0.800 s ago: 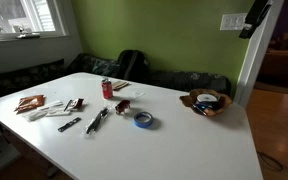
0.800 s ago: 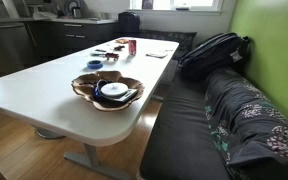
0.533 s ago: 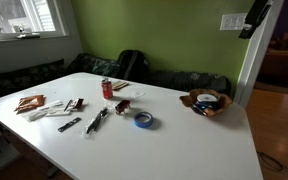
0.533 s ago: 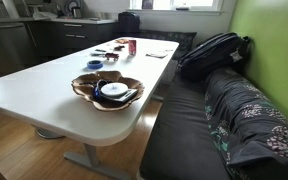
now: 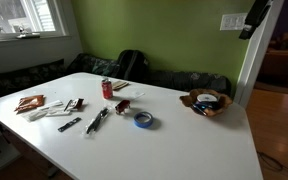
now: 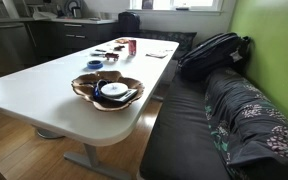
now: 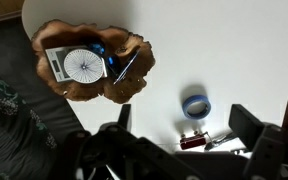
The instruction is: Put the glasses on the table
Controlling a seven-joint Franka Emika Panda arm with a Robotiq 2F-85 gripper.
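Currently: glasses (image 7: 117,66) in wooden bowl (image 7: 79,92), upper left of wrist frame, long axis seemingly diagonal. Gripper (image 7: 184,125) high over table (image 7: 224,50), jaws spread, empty; bowl lies up-left of it.

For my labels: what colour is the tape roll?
The tape roll is blue; wrist view shows it best.

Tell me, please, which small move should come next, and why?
Probably descend toward the wooden bowl, centring the open jaws over the glasses: they seem to lie inside the bowl, not on the table, and the wrist view shows the jaws well above them.
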